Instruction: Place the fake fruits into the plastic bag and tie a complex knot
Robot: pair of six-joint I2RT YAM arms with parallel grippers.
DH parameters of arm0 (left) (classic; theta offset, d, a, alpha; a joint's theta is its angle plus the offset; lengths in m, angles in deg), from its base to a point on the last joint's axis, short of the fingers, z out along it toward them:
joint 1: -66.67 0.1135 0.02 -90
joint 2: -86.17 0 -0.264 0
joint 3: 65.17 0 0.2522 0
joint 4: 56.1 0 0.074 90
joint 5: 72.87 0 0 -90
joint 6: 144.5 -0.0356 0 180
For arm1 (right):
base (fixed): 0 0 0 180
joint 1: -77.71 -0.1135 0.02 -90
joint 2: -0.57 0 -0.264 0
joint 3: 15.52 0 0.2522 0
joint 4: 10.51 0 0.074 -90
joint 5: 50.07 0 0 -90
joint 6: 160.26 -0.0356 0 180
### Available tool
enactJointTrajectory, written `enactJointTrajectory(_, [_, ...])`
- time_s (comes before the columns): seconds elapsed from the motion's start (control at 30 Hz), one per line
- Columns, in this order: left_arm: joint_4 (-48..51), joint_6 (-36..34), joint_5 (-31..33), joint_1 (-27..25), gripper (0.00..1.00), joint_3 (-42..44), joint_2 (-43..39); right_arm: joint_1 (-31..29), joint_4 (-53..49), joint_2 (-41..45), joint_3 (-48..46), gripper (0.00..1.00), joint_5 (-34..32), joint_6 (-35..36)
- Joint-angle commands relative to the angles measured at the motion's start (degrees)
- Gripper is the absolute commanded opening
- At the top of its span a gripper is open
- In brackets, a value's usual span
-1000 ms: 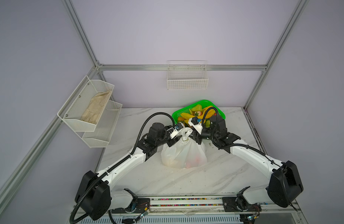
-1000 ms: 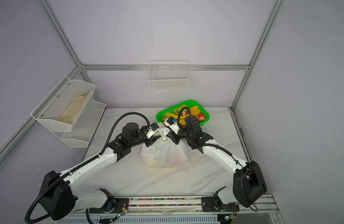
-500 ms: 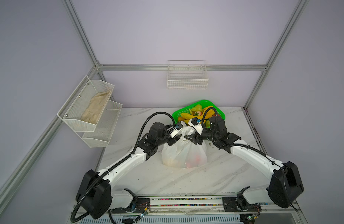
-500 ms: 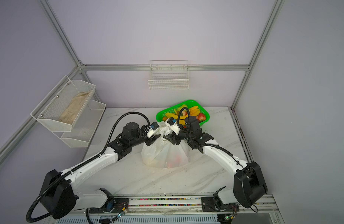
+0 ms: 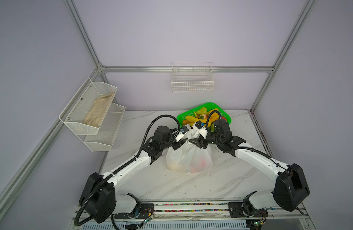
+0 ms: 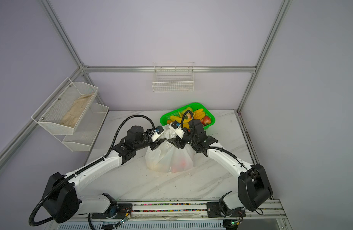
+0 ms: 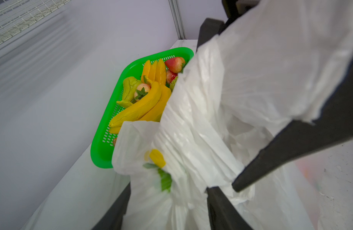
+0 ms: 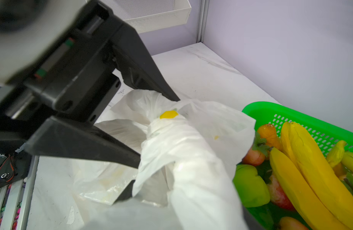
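The plastic bag [image 5: 188, 157] stands mid-table in both top views, white with a lemon print [image 7: 157, 158]. Red and yellowish shapes [image 6: 181, 163] show through its side. My left gripper [image 7: 168, 191] is open, its fingers [image 7: 221, 209] either side of the bag's gathered top. My right gripper [image 8: 187, 205] is open too, and a twisted handle [image 8: 191, 159] lies across its gap. Both grippers, left [image 5: 181, 143] and right [image 5: 195, 143], meet above the bag. More fake fruits [image 8: 311, 179], bananas, apples and a green one, lie in the green basket [image 5: 211, 104] behind.
The green basket's rim [image 7: 100, 151] sits right behind the bag, near the back wall. A two-tier white wall rack holding a beige cloth [image 5: 98, 113] hangs at the left. A white wire basket [image 5: 192, 80] hangs on the back wall. Bare marble table [image 5: 191, 189] lies in front.
The right gripper's jaws have spread apart from the bag's handle. The bag's top still rises to a peak between the grippers. The left arm has barely moved.
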Motion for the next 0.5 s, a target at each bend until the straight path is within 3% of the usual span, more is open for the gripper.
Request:
enactJointTrajectory(0.0, [-2.2,0.3,-1.3,0.2,0.54,-6.6,-0.9,0.2,2.3,-2.0,1.8,0.57,0.0,1.6])
enactJointTrajectory(0.07, [-1.9,0.2,-0.9,0.2,0.54,-6.6,-1.0,0.2,2.7,-2.7,1.9,0.52,0.2,1.6])
enactJointTrajectory(0.27, [-0.2,-0.3,1.5,0.2,0.55,-6.0,-2.1,0.2,4.2,-2.0,1.1,0.15,-0.4,1.2])
enactJointTrajectory(0.4, [2.7,-1.4,5.2,0.3,0.57,-5.3,-3.7,0.2,4.2,-1.3,1.2,0.01,-0.9,1.2])
enactJointTrajectory(0.47, [3.9,-2.1,6.9,0.5,0.58,-5.3,-4.1,0.2,3.9,-0.9,1.2,0.00,-0.8,1.4])
